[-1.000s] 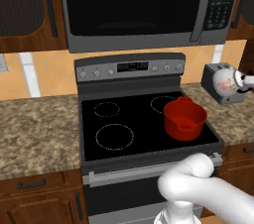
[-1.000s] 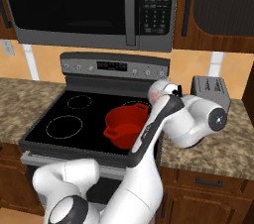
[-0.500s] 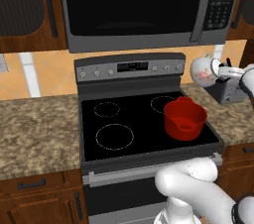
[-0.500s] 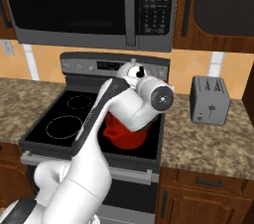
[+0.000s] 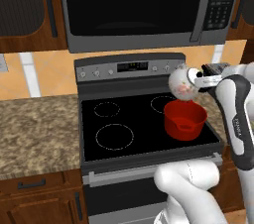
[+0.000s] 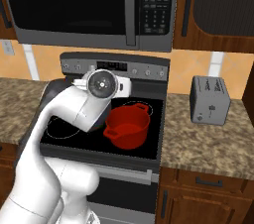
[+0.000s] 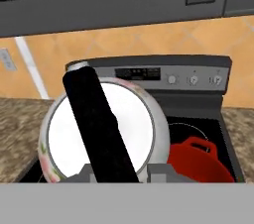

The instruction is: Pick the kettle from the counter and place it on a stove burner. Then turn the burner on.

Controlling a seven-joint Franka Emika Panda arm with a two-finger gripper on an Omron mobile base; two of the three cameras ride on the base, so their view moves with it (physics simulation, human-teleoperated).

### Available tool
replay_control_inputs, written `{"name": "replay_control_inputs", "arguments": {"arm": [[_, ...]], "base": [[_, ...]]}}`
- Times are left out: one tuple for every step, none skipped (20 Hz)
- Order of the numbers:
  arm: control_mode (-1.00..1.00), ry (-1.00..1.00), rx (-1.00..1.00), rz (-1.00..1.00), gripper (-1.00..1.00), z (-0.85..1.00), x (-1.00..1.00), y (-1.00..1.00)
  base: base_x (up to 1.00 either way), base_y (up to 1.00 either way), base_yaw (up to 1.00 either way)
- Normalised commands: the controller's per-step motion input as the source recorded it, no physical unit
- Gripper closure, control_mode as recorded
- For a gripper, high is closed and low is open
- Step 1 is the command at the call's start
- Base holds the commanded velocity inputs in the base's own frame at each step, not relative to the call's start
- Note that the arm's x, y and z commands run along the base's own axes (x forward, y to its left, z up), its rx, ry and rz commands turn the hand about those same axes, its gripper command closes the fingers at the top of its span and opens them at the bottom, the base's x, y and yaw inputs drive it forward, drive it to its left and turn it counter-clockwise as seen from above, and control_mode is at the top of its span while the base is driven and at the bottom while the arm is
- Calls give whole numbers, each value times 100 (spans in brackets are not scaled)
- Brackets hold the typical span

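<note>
The claw (image 7: 116, 178) is clamped on the black handle of the kettle (image 5: 182, 84), held in the air above the red pot (image 5: 184, 119), which sits on the right side of the cooktop (image 5: 124, 119). The granite counter (image 5: 34, 129) flanks the stove.

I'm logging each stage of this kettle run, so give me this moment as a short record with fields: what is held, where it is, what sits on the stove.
held: small round white kettle with reddish floral marks, by its black arched handle
gripper: two-finger gripper, shut on the handle
kettle position: in the air above the black glass cooktop, over the red pot's far rim
on cooktop: red pot, front right
free burner: large white-outlined circle, front left, bare
</note>
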Motion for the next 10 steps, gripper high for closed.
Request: {"name": "replay_control_inputs", "arguments": {"arm": [[-100, 25, -24, 3, 100, 0, -49, 100], [-100, 28, -27, 0, 100, 0, -33, 100], [-100, 32, -31, 0, 100, -16, -1, 100], [-100, 37, -32, 0, 100, -31, 0, 100], [-100, 41, -31, 0, 100, -31, 0, 100], [-100, 44, -28, 0, 100, -24, 0, 100], [-100, 44, -26, 0, 100, -19, 1, 100], [-100, 44, -23, 0, 100, -16, 11, 100], [-100, 45, -19, 0, 100, -16, 19, 100], [-100, 48, -16, 0, 100, -23, 35, 100]], "base": [[0, 0, 0], [0, 0, 0], [0, 0, 0], [0, 0, 0], [0, 0, 0], [0, 0, 0], [0, 0, 0], [0, 0, 0], [0, 0, 0], [0, 0, 0]]}}
